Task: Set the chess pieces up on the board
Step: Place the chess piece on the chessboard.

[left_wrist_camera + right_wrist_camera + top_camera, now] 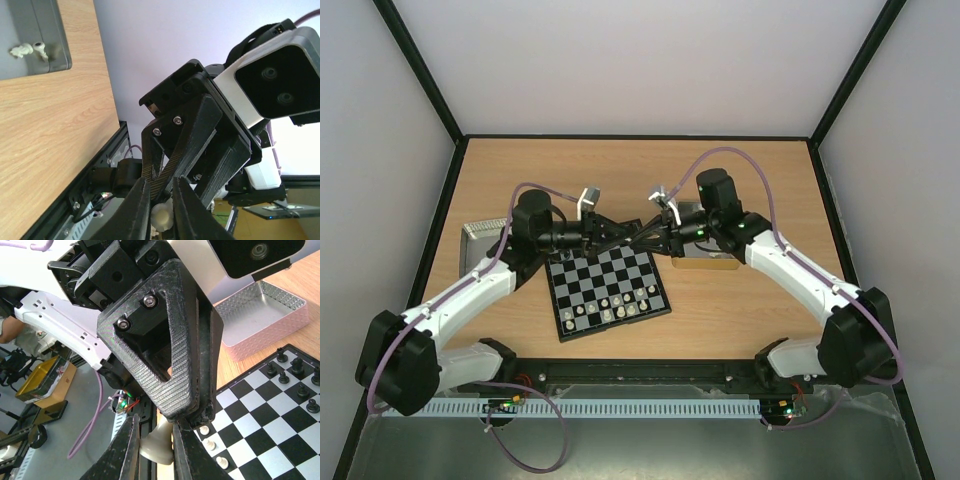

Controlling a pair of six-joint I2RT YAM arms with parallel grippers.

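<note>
The wooden worktop carries the board at its middle, somewhat nearer the near edge and turned slightly askew. The two arms reach in from the near corners and meet in the air over the board's far edge. A silver tray lies near the worktop's left edge, and a gold tray sits just beside the board's far right corner, partly under the right arm. The left hand is narrow, its two fingers pressed on either side of a white piece. The right hand is narrow too, and grips what looks like the same white piece from the opposite side, so that the fingertips of both hands come together around it above the worktop. White chess pieces stand in the board's near rows. Black pieces show on other squares in the right wrist view. Two loose white pieces lie in the gold tray.
</note>
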